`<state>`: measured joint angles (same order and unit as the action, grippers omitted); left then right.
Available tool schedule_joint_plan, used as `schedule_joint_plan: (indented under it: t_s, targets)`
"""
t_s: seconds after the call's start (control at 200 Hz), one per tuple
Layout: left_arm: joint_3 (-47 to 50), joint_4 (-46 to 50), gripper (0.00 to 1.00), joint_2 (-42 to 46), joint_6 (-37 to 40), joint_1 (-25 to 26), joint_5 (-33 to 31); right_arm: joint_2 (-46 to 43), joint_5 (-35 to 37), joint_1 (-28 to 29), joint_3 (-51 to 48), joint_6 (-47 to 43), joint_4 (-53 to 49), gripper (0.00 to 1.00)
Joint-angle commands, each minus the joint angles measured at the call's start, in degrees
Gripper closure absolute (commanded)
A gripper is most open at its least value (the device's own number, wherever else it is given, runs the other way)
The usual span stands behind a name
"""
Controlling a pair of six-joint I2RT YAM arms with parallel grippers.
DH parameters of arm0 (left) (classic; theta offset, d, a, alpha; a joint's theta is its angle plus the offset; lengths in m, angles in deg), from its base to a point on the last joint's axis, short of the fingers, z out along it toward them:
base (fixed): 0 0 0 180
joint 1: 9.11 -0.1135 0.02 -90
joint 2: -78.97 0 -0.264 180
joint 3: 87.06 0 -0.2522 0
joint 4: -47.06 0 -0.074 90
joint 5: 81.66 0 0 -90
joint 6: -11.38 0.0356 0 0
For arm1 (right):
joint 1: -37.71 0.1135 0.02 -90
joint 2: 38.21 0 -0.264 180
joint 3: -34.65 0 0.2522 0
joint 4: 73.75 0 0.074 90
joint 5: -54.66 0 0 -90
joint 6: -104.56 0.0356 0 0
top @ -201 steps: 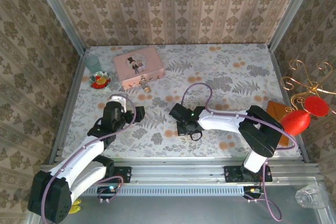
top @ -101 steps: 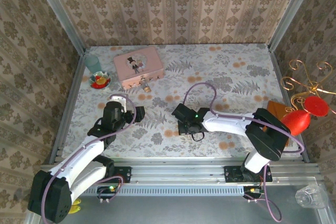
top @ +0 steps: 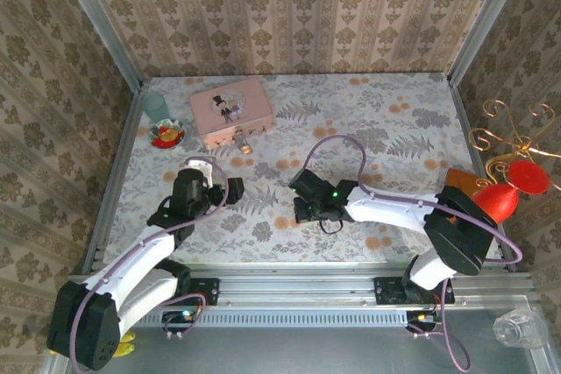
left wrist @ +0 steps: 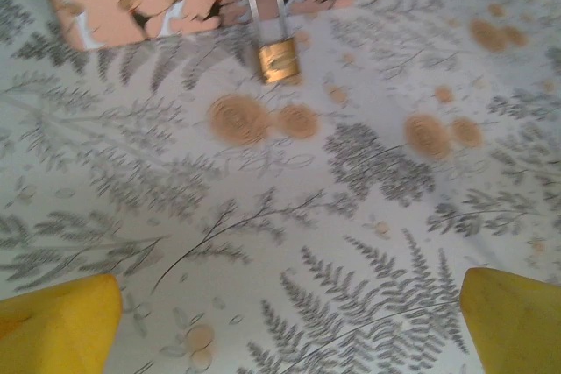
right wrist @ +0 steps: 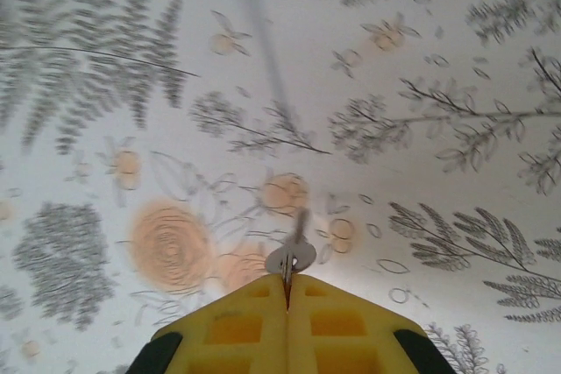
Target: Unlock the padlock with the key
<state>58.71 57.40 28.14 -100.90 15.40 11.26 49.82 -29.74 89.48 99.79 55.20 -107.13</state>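
the padlock [left wrist: 278, 59] is seen lying on the floral table [top: 394, 129] left of the middle, just in front of the pink tin [top: 232, 111]. its brass body rests on the table and its thin grey shackle reaches up to the clasp on the tin's front wall. the left tool [left wrist: 280, 330] is held spread wide, with its yellow fingers [left wrist: 53, 321] at the two lower corners of the left wrist view and bare table between them. it is pointed toward the padlock and is well apart from it. the right tool [right wrist: 287, 282] is found near the middle of the table, its yellow pads pressed together on the round head of a small silvery key [right wrist: 292, 247]. the key's blade points away from the tool toward an orange flower in the pattern. whether the tip touches the table cannot be told. a teal cup [top: 156, 106] and a small dish [top: 166, 135] of coloured pieces are set left of the tin.
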Motion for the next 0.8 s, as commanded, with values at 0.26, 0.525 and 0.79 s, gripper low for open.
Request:
schedule_joint_plan:
  t_s: [0.26, 0.525, 0.79]
  targets:
    - [11.38, -34.31, 0.0, 1.28, 3.88, 7.57, 15.67, -7.96, -3.36, 0.18, 8.12, -5.06, 1.1, 1.0]
    - [12.29, -54.54, 0.09, -10.42, 25.41, 21.8, 7.82, -11.9, -5.17, 0.17, 10.22, -4.91, 3.58, 1.0]
    - [6.93, -69.96, 0.27, -25.9, 27.33, 20.92, 11.79, -14.67, -5.13, 0.18, 9.34, -5.4, 4.33, 1.0]
